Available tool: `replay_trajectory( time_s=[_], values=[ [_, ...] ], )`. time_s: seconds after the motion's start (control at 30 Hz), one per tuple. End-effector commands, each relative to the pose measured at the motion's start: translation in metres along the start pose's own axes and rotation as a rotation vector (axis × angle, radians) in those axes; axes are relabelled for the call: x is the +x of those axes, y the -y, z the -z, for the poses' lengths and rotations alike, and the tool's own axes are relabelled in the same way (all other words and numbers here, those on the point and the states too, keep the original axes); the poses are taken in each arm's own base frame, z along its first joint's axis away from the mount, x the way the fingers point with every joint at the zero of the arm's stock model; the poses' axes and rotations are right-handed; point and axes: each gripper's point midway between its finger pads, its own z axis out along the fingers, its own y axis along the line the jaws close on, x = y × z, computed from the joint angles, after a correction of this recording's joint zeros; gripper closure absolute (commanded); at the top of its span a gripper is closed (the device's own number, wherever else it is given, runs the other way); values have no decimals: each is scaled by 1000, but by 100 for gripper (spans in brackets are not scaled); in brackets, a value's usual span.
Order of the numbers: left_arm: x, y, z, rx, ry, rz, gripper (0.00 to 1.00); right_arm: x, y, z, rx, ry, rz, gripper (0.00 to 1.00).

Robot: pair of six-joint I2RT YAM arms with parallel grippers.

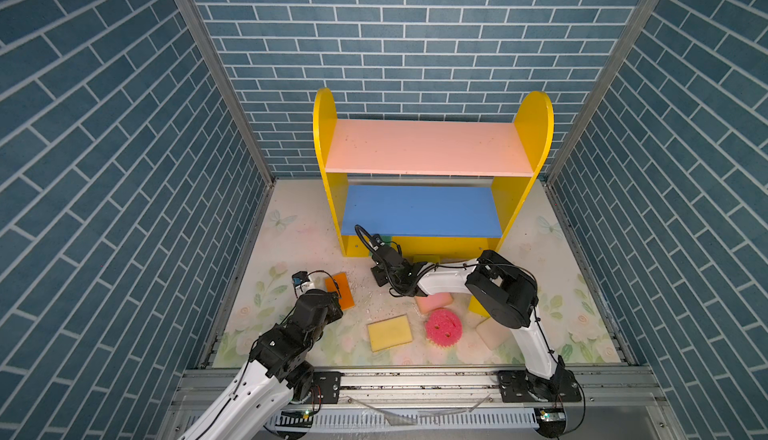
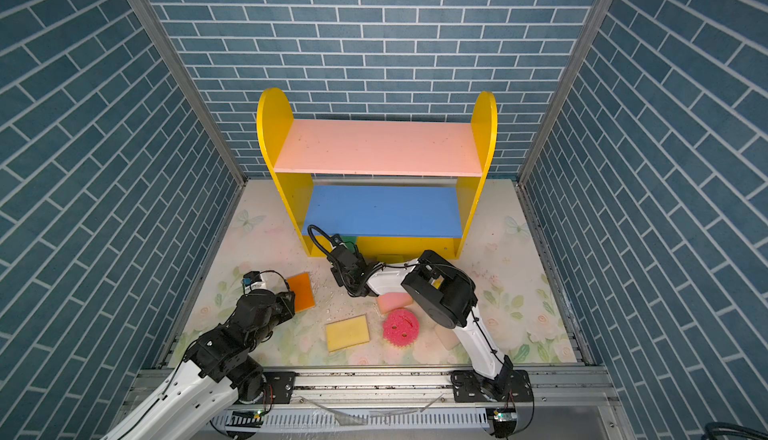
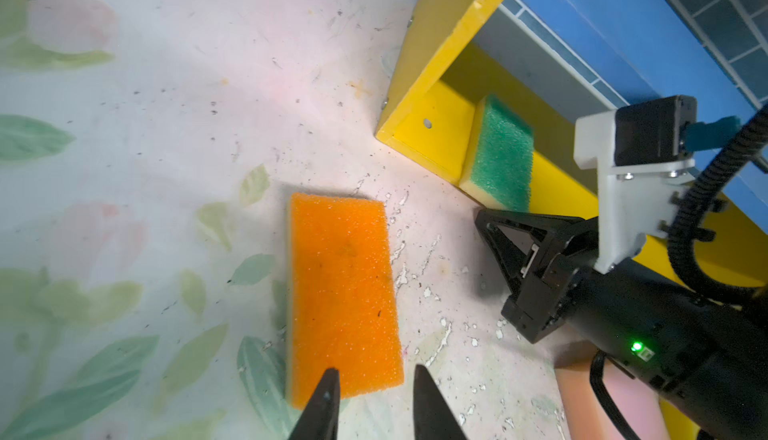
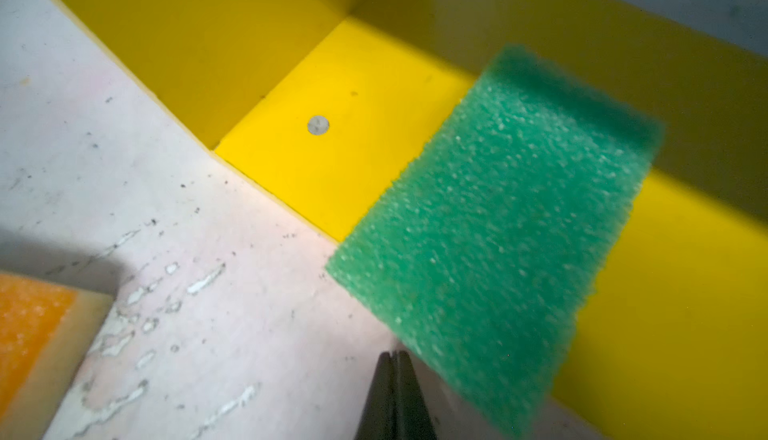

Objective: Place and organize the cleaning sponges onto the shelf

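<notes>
Left gripper (image 3: pixel 374 396) — jaws apart, nothing clamped; orange sponge (image 3: pixel 343 292) is laid flat just ahead, long axis pointing away from it. Right gripper (image 4: pixel 392 371) — jaws together, empty; green sponge (image 4: pixel 494 230) is found just ahead on the shelf (image 4: pixel 332 159) base, long axis pointing inward.

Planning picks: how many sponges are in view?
7: green sponge on the shelf base; yellow-green sponge at its front edge; orange sponge left; pink sponge, yellow sponge, round pink sponge, cream sponge on the table. Yellow block under right arm may be another.
</notes>
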Motion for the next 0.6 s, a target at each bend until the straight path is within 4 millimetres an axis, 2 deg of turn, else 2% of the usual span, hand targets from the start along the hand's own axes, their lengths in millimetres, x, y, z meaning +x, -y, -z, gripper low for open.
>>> replay_trajectory(
  time_s=[0.0,0.03,0.1,0.2,0.3,0.4,0.43,0.57],
  values=[
    [-4,28,-7,140,19,33,47,-17,8,20,-46,41,-183,100],
    [-4,31,-9,156,27,53,43,-15,8,22,-57,38,-209,100],
    [-7,34,-14,184,55,92,43,-9,8,27,-79,29,-261,100],
    [-11,39,-18,226,93,113,58,-8,8,37,-115,31,-328,100],
    [-11,39,-23,190,63,90,76,-10,12,52,-124,61,-356,100],
    [-6,56,-33,211,-12,37,97,-13,25,66,-116,76,-374,100],
    [-5,63,-36,227,-30,29,100,-15,27,71,-120,79,-380,100],
    [-2,93,-57,326,-105,26,100,-21,32,89,-161,93,-419,100]
  ],
)
